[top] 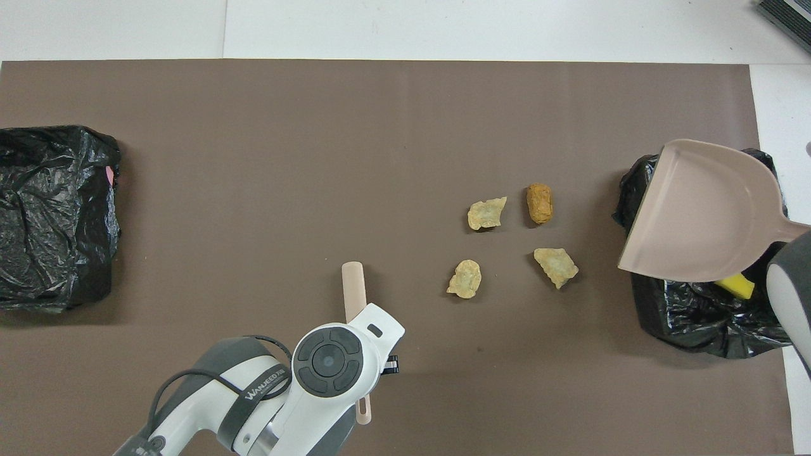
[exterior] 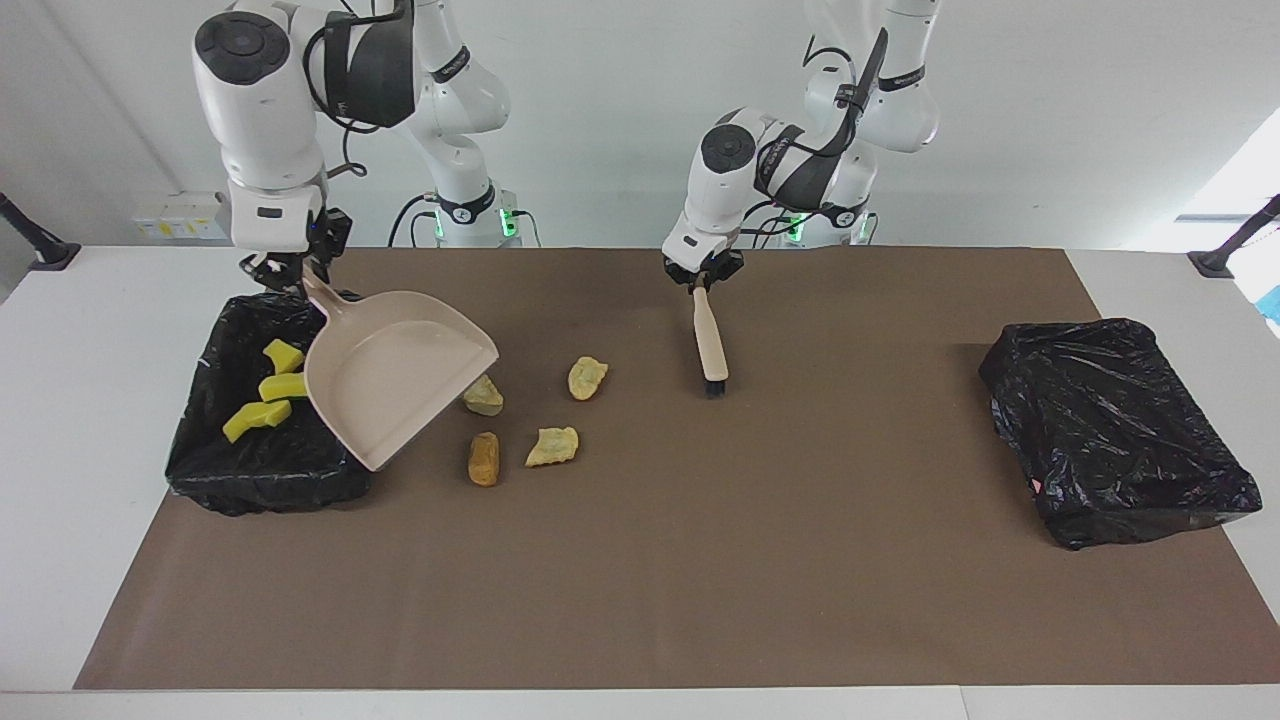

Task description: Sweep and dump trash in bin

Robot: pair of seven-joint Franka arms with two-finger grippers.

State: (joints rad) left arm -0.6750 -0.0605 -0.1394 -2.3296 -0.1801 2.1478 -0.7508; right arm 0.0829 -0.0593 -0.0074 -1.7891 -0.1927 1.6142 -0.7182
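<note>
A brown mat (exterior: 700, 560) is spread over most of the white table (exterior: 80, 400), and a black-lined bin (exterior: 260, 480) is set at the right arm's end of it, while a second black-bagged bin (exterior: 1115, 430) is placed at the left arm's end. A beige dustpan (exterior: 395, 385) is held empty and tilted, raised over the edge of the first bin on the side toward the middle of the mat, its mouth turned toward the scraps lying on the mat. Its handle is clamped in the right gripper (exterior: 290, 272), whose fingers are closed tight on it above the bin's edge nearest the robots. A small hand brush (exterior: 710, 340) is gripped by its handle end in the left gripper (exterior: 705, 275), likewise closed firmly on it, with the dark bristles pointed down at the mat near its middle. Of the trash, three yellow sponge pieces (exterior: 265, 390) are seen lying inside the first bin. Three pale tan chunks (top: 485, 213) and one orange-brown lump (top: 540, 203) are left on the mat in a loose cluster between the brush and that bin, the chunk closest to the bin being partly covered by the dustpan's lip in the facing view.
</note>
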